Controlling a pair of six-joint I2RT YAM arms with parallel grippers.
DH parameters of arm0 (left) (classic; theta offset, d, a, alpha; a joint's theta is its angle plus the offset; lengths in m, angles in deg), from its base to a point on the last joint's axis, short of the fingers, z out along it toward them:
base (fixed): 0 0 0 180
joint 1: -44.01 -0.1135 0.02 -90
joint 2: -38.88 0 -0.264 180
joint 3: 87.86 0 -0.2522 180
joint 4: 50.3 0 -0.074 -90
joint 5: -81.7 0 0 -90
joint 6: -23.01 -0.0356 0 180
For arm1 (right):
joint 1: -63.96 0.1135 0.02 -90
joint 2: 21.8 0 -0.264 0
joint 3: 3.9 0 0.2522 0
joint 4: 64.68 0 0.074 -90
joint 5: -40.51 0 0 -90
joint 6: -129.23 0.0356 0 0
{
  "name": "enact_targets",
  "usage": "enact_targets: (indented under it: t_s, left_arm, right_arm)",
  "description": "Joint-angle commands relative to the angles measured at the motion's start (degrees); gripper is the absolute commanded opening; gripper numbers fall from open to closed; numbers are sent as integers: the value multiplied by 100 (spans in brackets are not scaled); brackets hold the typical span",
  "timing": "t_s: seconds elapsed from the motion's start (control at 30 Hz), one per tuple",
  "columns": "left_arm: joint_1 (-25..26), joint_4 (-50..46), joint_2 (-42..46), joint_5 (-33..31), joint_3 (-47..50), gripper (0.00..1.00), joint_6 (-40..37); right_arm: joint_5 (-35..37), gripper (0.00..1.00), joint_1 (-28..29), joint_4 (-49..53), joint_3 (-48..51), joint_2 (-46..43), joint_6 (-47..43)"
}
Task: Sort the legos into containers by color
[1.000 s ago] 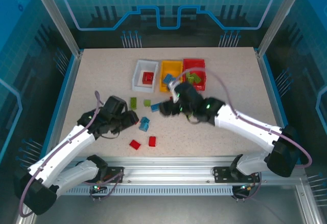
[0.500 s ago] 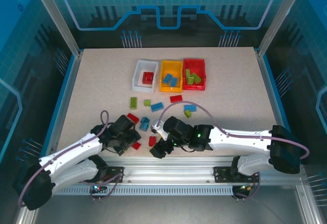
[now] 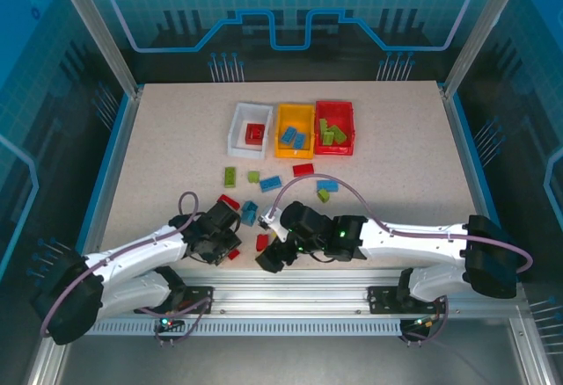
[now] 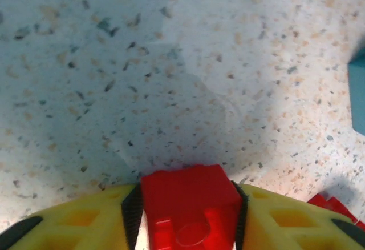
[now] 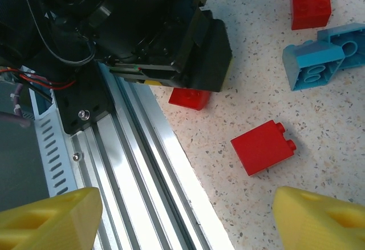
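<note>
My left gripper point(image 4: 188, 207) is shut on a red lego point(image 4: 191, 201), its black pads pressed to both sides, low over the table. From above, that left gripper point(image 3: 230, 248) sits near the front edge with the red lego point(image 3: 235, 252) at its tip. My right gripper point(image 5: 182, 227) stands open over the front rail, and a second red lego point(image 5: 263, 147) lies just ahead of it. In the top view the right gripper point(image 3: 266, 260) is next to that lego point(image 3: 262, 242). At the back stand the white point(image 3: 237, 132), orange-yellow point(image 3: 280, 130) and red point(image 3: 334, 149) containers.
Loose legos lie mid-table: green ones point(image 3: 230, 176) point(image 3: 253, 176) point(image 3: 324, 195), blue ones point(image 3: 270, 183) point(image 3: 327, 185) point(image 3: 249, 214), red ones point(image 3: 303, 170) point(image 3: 230, 201). The aluminium front rail point(image 5: 154, 164) runs under the right gripper. The two grippers are close together.
The left gripper has slid to the front red lego and closed on it. The right arm swung from the containers down to the front edge, then held still.
</note>
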Motion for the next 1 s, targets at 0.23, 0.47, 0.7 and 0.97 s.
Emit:
enact_targets:
  t_s: [0.23,0.47,0.7,0.97]
  left_arm:
    - [-684,-380,-173,-608,-1427,25,-1637]
    - [-1780,-519,-2108,-593,-4122,24,-3872]
    - [-2124,-883,-4644,-956,-6804,23,-5104]
    - [-2195,-1512,-6263,-1318,-8568,26,-5648]
  right_arm:
    - [1303,92,-324,-287,-277,-569,294]
    - [1333,100,-1470,-400,-1179,-155,343]
    - [1267,100,-2016,-198,-1889,310,396]
    - [1251,99,-2206,-137,-1965,423,705]
